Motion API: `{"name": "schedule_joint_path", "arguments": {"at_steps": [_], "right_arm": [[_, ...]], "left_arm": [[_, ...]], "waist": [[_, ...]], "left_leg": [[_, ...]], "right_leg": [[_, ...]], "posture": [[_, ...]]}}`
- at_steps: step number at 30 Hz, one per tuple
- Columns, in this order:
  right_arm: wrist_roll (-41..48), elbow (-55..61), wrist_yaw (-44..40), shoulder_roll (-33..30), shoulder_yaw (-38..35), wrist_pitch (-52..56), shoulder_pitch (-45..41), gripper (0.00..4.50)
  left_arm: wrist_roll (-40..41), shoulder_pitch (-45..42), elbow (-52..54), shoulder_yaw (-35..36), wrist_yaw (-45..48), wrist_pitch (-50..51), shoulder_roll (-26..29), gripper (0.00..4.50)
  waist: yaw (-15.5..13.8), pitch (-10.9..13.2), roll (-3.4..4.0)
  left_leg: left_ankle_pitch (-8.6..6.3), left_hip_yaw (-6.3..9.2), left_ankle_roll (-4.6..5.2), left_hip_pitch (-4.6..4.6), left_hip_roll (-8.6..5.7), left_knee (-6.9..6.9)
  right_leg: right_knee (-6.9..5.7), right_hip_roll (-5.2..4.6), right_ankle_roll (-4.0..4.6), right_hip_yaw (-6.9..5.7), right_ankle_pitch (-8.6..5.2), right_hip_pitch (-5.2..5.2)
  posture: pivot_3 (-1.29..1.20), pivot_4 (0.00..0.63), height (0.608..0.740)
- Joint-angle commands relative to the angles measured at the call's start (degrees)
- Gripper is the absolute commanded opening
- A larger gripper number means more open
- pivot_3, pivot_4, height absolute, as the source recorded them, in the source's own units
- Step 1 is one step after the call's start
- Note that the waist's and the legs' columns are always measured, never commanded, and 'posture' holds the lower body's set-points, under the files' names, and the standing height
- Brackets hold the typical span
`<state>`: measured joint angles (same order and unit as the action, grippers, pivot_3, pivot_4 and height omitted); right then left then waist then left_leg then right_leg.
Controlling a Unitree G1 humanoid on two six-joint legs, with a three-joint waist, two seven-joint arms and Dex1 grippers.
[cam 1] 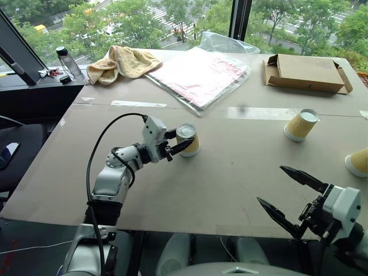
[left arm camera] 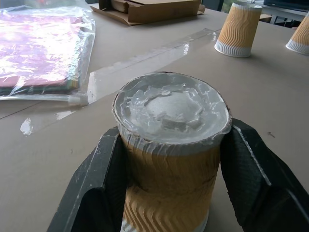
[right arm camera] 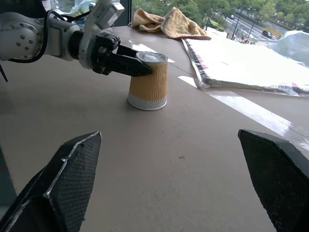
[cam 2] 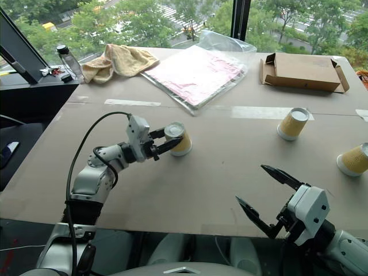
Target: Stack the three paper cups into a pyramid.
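Yellow-tan paper cup (cam 1: 189,141) stands clamped between left fingers (cam 1: 183,146).

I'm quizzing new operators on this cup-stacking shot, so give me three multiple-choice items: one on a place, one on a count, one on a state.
1. Where is the towel?
A. far left of the table
B. beside the right claw
C. inside the cardboard box

2. How many paper cups stand upside down on the table?
A. one
B. two
C. three

3. The left claw is:
A. wide open
B. shut on a paper cup
C. holding the towel

Key: 1 A, it lies by the window; 2 C, all show bases up; 3 B, both fingers press its sides.
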<state>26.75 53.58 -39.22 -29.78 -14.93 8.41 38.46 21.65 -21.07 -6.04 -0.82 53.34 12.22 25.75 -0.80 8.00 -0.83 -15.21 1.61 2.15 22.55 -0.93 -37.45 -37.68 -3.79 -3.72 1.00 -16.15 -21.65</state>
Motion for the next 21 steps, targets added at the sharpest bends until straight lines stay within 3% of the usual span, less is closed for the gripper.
{"name": "schedule_joint_path", "arguments": {"at_steps": [1,10,18,19,20,21], "right_arm": [[-1.0,2.0,1.4,1.1,-1.1,-1.7,1.3,4.50],[-2.1,0.9,3.4,3.1,-2.4,-2.2,2.6,4.50],[-3.1,2.0,5.3,4.5,-3.0,-2.0,4.7,4.50],[-3.2,2.0,5.6,4.8,-2.9,-2.0,4.9,4.50],[-3.4,2.1,6.0,5.1,-3.0,-2.0,5.1,4.50],[-3.4,2.1,6.2,5.4,-3.1,-2.0,5.3,4.50]], "left_arm": [[2.1,-3.1,1.9,-1.7,3.6,0.7,-1.1,2.13],[-1.7,-11.6,-4.1,-8.1,4.4,0.1,-8.5,2.13],[-7.7,-13.2,-13.5,-10.9,2.7,-6.3,-12.0,2.13],[-7.7,-13.2,-14.2,-10.8,3.0,-6.5,-12.4,3.11],[-7.4,-13.2,-14.4,-10.7,3.4,-6.5,-12.7,3.33],[-7.3,-13.3,-14.2,-10.4,3.2,-6.5,-12.9,3.84]], "waist": [[-0.1,0.0,0.00],[0.1,0.0,-0.01],[0.2,0.0,0.00],[0.1,0.0,0.00],[0.1,0.0,0.00],[0.1,0.0,0.00]], "left_leg": [[0.00,0.04,0.00,0.03,0.00,-0.01],[0.01,0.05,0.00,0.06,-0.06,-0.12],[0.01,0.06,0.01,0.05,-0.03,-0.12],[0.01,0.07,0.01,0.05,-0.04,-0.13],[0.01,0.06,0.01,0.05,-0.04,-0.14],[0.01,0.06,0.01,0.05,-0.04,-0.15]], "right_leg": [[0.00,0.00,0.00,-0.03,0.00,0.00],[-0.05,0.10,-0.01,-0.03,0.00,0.02],[-0.08,0.20,-0.01,0.00,-0.01,0.00],[-0.08,0.20,-0.01,0.00,-0.01,0.00],[-0.07,0.19,-0.01,0.00,-0.01,0.00],[-0.07,0.19,-0.01,0.00,-0.01,0.01]], "posture": [[0.00,0.150,0.740],[0.00,0.150,0.740],[0.00,0.150,0.740],[0.00,0.150,0.740],[0.00,0.150,0.740],[0.00,0.150,0.740]]}}
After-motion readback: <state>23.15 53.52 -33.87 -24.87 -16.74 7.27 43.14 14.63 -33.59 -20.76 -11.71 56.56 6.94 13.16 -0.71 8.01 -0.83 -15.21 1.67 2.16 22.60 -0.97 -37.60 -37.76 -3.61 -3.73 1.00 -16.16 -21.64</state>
